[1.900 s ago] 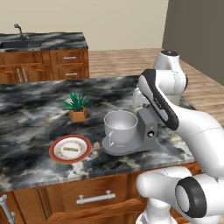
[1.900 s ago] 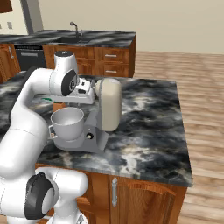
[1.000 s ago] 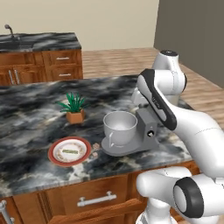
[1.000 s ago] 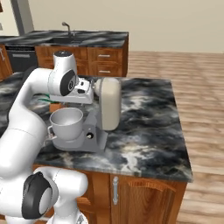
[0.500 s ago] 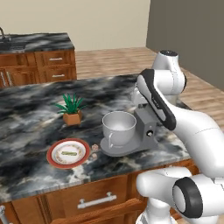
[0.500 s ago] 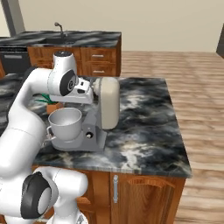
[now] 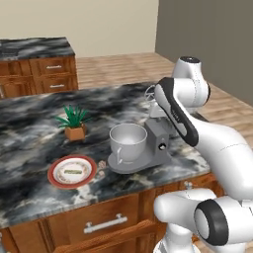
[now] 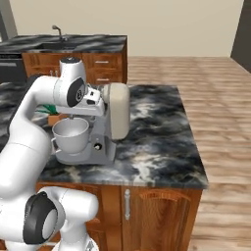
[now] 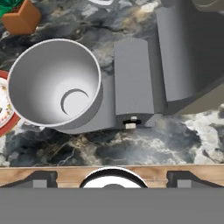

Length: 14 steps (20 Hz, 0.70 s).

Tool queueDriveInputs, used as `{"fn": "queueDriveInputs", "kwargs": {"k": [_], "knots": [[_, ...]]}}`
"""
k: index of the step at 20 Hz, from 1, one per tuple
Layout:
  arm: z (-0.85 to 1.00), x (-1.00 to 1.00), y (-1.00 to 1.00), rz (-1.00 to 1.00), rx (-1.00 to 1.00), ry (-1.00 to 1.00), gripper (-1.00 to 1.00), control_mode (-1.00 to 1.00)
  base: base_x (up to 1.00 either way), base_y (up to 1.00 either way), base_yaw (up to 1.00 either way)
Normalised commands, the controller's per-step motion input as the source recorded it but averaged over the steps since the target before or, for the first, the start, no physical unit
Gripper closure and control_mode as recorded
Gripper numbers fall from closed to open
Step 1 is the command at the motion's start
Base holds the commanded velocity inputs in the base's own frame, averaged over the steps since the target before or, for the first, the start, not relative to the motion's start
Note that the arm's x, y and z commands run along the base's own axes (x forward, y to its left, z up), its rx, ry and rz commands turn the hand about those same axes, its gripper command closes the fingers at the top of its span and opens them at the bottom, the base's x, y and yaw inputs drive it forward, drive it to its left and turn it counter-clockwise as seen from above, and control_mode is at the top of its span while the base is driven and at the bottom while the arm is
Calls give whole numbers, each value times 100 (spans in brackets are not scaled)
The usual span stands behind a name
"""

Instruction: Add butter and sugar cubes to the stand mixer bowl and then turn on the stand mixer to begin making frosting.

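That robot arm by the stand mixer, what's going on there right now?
The arm hangs over the stand mixer with its gripper open and empty, looking down into the stand mixer bowl, which has nothing in it. The butter lies on the red-rimmed plate left of the mixer, with the sugar cubes on the counter just beside it. Nothing has been added yet.

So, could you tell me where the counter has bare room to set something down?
Free: the marble right of the stand mixer, toward the counter's far end. Crowded: the near edge, where plate and mixer bowl cluster.
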Motion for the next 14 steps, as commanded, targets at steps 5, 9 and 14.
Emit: {"fn": "queueDriveInputs", "kwargs": {"k": [5, 9, 14], "knots": [[0, 0, 0, 0, 0, 0, -100, 100, -37, 24, -18], [0, 0, 0, 0, 0, 0, -100, 100, -11, 37, -20], [0, 0, 0, 0, 0, 0, -100, 100, -10, 40, -23]]}}
